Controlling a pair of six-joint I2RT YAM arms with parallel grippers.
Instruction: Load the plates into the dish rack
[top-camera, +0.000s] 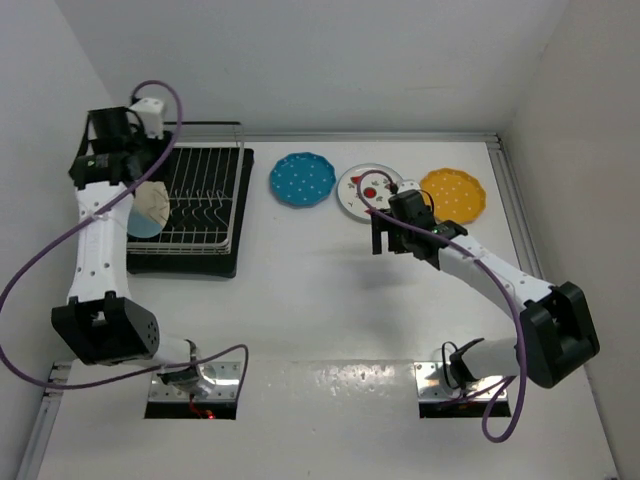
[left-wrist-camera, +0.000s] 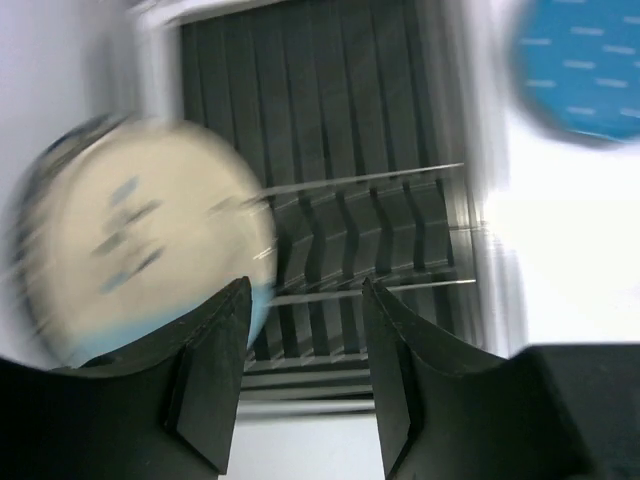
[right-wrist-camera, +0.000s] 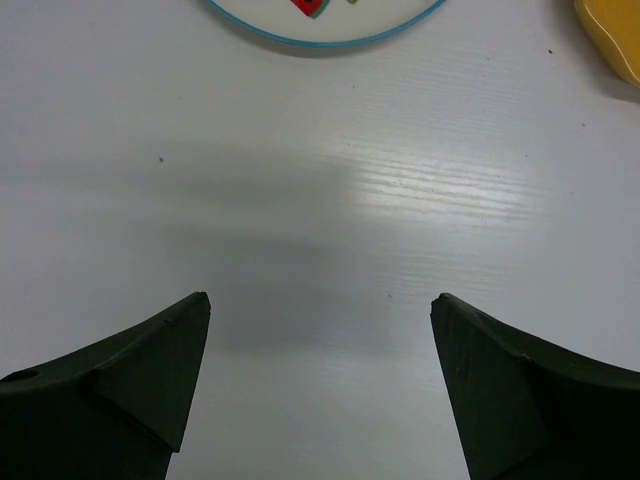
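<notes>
Cream plate (top-camera: 152, 200) set in dish rack (top-camera: 205, 185); fruit plate (top-camera: 358, 183) judged next.
Both jaws are open, empty; rim grasp is needed.

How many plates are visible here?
4 certain: blue dotted plate, fruit plate and yellow plate in a row on the table; cream plate at the left of the dish rack. Light-blue patch is part of the cream plate.

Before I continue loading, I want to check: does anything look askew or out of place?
One thing: the cream plate at the left edge of the dish rack leans tilted, not upright between prongs. The left wrist view is too blurred to confirm seating. Nothing looks spilled or broken.
</notes>
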